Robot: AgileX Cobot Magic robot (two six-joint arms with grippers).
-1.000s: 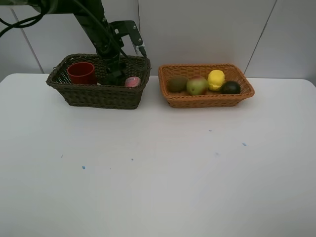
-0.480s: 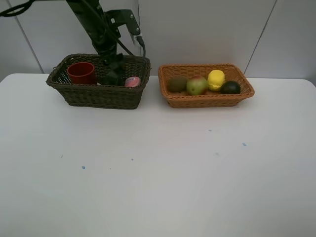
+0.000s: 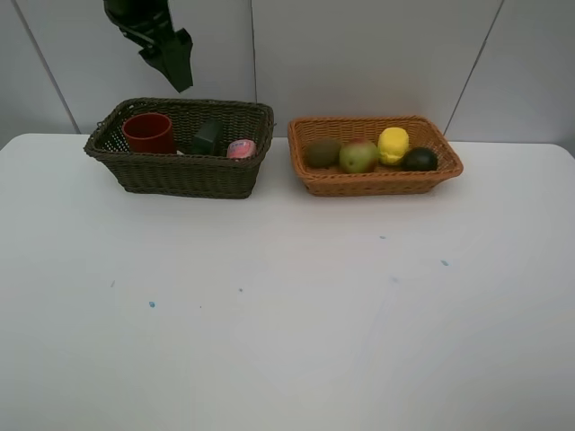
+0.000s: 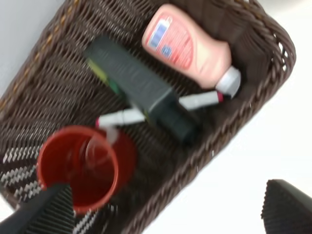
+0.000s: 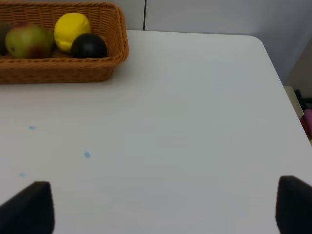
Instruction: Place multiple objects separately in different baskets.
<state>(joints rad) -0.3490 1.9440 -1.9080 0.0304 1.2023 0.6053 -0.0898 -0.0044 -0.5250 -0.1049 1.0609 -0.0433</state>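
Observation:
The dark brown basket holds the red cup, the dark green pump bottle and the pink white-capped bottle. The left wrist view shows its rim, the cup, the pump bottle, the pink bottle and the white marker. My left gripper hangs open and empty above this basket. The light tan basket holds the kiwi, pear, lemon and dark green fruit. My right gripper is open over bare table.
The white table carries a few small blue specks. The right wrist view shows the tan basket with pear, lemon and dark fruit, and the table's far right edge. A grey wall stands behind the baskets.
My left arm has risen up and to the left out of the dark basket. The dark green pump bottle stays lying in the basket, let go.

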